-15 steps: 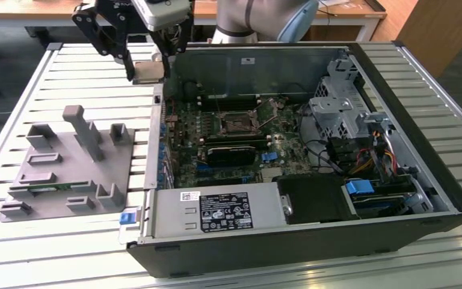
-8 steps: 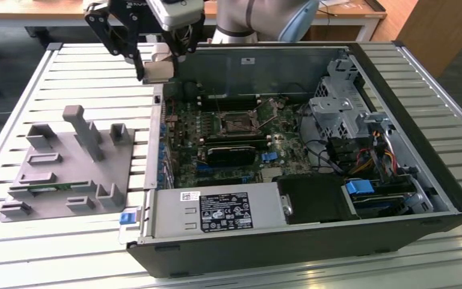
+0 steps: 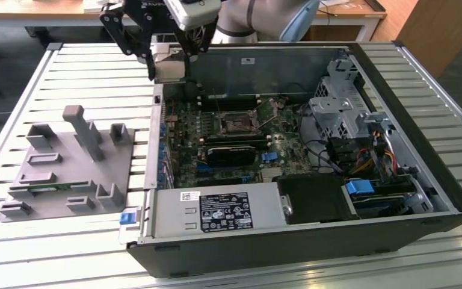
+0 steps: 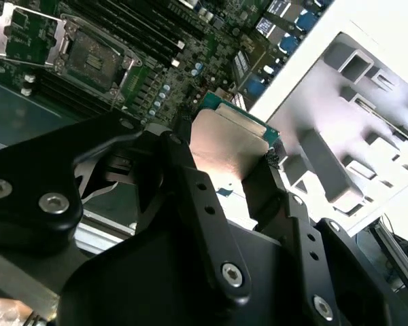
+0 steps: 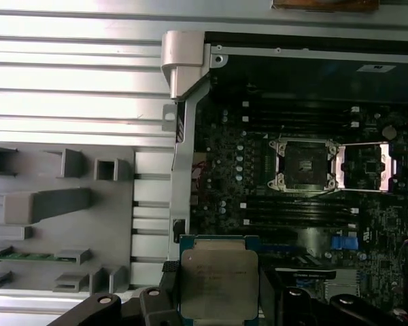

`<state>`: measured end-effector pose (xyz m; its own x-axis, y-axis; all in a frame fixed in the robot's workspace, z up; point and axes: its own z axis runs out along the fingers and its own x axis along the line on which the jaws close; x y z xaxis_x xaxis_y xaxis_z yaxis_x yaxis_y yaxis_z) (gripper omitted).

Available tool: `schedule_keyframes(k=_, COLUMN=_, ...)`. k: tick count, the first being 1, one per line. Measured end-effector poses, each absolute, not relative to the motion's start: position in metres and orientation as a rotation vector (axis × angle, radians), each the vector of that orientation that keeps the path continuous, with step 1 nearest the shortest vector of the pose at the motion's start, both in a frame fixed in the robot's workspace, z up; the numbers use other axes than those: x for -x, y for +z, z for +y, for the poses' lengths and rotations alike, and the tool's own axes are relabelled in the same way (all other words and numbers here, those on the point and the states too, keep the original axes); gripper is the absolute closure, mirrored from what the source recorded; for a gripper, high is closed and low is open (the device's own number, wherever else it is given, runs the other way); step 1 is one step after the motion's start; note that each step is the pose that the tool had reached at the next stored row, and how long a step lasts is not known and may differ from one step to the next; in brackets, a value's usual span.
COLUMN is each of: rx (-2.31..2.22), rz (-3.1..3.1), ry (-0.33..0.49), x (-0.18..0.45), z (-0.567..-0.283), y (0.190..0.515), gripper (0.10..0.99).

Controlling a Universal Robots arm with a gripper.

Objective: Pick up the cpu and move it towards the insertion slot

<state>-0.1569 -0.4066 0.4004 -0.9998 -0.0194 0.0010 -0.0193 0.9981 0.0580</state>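
Observation:
My gripper (image 3: 169, 59) is shut on the cpu (image 3: 170, 62), a flat square chip with a silvery top and green rim, held by two opposite edges. In the exterior view it hangs above the open computer case's far corner on that view's left. In both wrist views the cpu (image 5: 217, 282) (image 4: 226, 144) sits between the black fingers (image 4: 190, 183). The insertion slot (image 3: 235, 123) is a square dark socket with a metal frame, its lid swung open, on the motherboard inside the case (image 5: 303, 164) (image 4: 88, 58). The cpu is off to the side of it, well apart.
A grey plastic fixture (image 3: 62, 168) with posts and recesses lies on the slatted table at the exterior view's left, with a green memory stick (image 3: 50, 188) in it. The case walls (image 3: 411, 120), drive cage (image 3: 339, 114), cables and power supply (image 3: 215, 211) surround the motherboard.

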Motion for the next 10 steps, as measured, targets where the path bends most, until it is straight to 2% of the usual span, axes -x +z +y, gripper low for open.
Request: schedule_keyframes(k=10, rx=-0.03, rz=-3.139, ry=-0.091, x=0.123, z=-0.396, y=0.4, gripper=0.541)
